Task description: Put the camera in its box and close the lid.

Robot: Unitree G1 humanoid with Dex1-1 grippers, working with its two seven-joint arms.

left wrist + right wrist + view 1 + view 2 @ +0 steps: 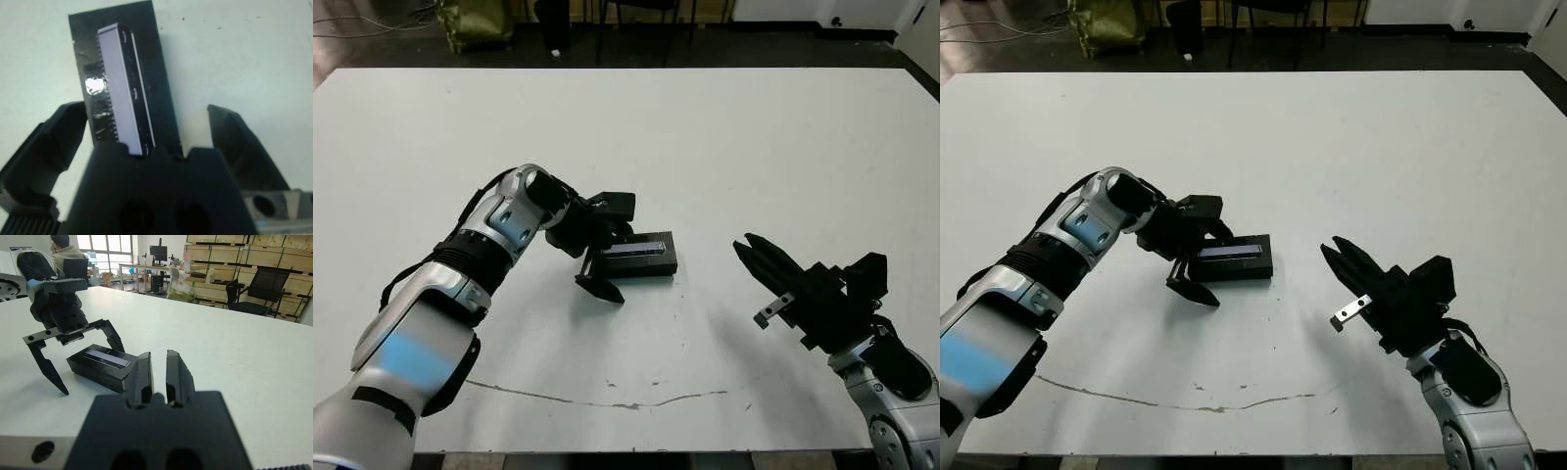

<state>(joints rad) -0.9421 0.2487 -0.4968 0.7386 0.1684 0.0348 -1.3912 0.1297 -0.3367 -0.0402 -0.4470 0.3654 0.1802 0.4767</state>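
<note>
Two spread fingers of left hand point(604, 266) straddling lidded box point(642, 255)

Both arms wear silver-grey shells with black joints; the left arm point(431, 323) carries black cables along its forearm and a ribbed black band; each gripper, left gripper point(597, 269) and right gripper point(756, 257), has two black fingers; a small silver bracket sits beside the right gripper's fingers.

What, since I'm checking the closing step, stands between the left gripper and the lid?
Nothing visible. The open left gripper is already at one end of the lid, a finger on each side. The right gripper sits shut, apart to the right.
</note>
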